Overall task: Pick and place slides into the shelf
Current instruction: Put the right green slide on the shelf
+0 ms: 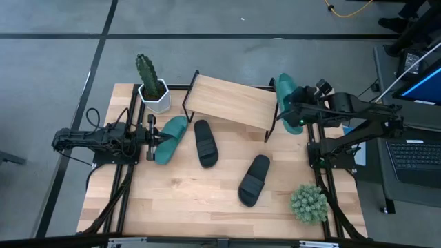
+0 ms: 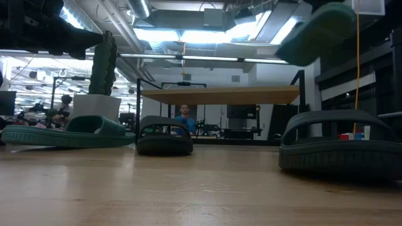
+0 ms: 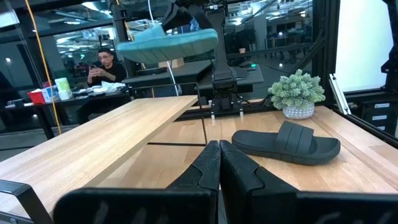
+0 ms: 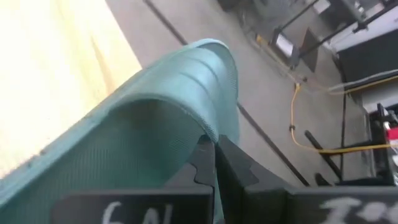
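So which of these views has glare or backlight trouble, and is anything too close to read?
Low view: bright ceiling lights behind leave the slides, like the near black slide, as dark silhouettes. Left wrist view: a blown-out white panel at one edge. Right wrist view: the teal slide fills the picture, too close to show whole. High view: evenly lit.

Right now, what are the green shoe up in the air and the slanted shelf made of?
The teal slide, pinched in the right gripper, looks like soft matte rubber or foam: its strap is finely ribbed. The shelf seems a pale wooden board, grain showing, on thin black wire legs, probably metal.
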You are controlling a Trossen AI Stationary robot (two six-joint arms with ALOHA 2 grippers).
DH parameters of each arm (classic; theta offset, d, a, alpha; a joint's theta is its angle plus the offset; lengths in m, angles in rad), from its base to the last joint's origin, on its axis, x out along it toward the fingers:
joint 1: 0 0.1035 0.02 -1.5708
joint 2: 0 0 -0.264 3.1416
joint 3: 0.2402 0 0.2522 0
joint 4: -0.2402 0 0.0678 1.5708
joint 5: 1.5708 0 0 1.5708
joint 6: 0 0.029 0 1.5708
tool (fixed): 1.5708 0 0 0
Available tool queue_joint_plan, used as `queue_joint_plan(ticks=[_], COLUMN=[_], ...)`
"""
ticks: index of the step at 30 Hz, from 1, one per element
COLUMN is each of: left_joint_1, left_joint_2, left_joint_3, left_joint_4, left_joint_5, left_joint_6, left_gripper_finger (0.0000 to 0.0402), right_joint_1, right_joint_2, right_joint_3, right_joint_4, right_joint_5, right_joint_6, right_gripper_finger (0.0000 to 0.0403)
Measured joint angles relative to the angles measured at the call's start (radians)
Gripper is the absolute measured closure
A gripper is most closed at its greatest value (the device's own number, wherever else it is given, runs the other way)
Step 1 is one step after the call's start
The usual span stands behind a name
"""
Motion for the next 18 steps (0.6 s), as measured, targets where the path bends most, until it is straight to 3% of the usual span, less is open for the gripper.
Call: queue_joint_plan(ticks=[13, 18], left_joint_1=[0.0, 0.0], left_joint_2=[0.0, 0.0], left_joint_3=[0.0, 0.0], left_joint_4=[0.0, 0.0], left_joint_5=[0.0, 0.0], left_joint_6=[-0.001, -0.001], left_gripper_finger=[0.0401, 0.0401], right_joint_1=[0.005, -0.003], right_joint_2=[0.059, 0.131], right_joint_3=[0.0, 0.026], right_joint_4=[0.318, 0.342], right_joint_5=[0.046, 0.051], right_joint_6=[-0.183, -0.212], right_gripper_finger=[0.04, 0.04])
